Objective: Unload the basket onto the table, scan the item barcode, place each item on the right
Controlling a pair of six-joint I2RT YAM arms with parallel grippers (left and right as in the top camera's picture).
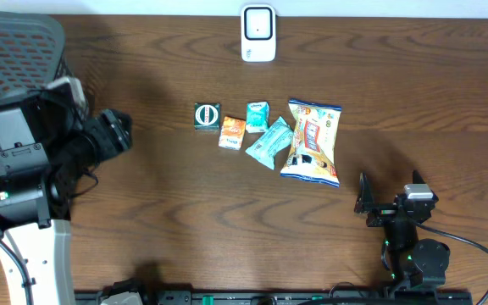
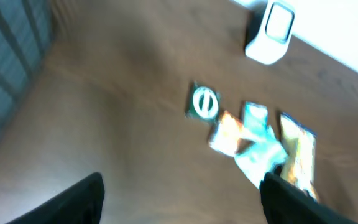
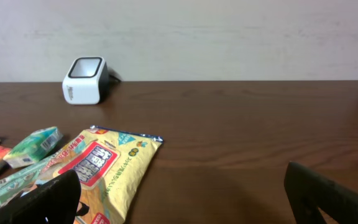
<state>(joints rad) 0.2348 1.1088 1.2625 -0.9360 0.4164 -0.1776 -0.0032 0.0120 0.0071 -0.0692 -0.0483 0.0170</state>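
A white barcode scanner stands at the table's far edge, also seen as the scanner. In front of it lie the items: a green square packet, an orange packet, two teal packets and a yellow snack bag. My left gripper hovers at the left, well apart from the items. In its blurred wrist view the left gripper is open and empty. My right gripper sits low at the front right, just right of the yellow snack bag. It is open, with nothing between its fingers.
A grey plastic basket stands at the far left beside the left arm's base. A pale wall runs behind the table's far edge. A black cable loops by the right arm's base.
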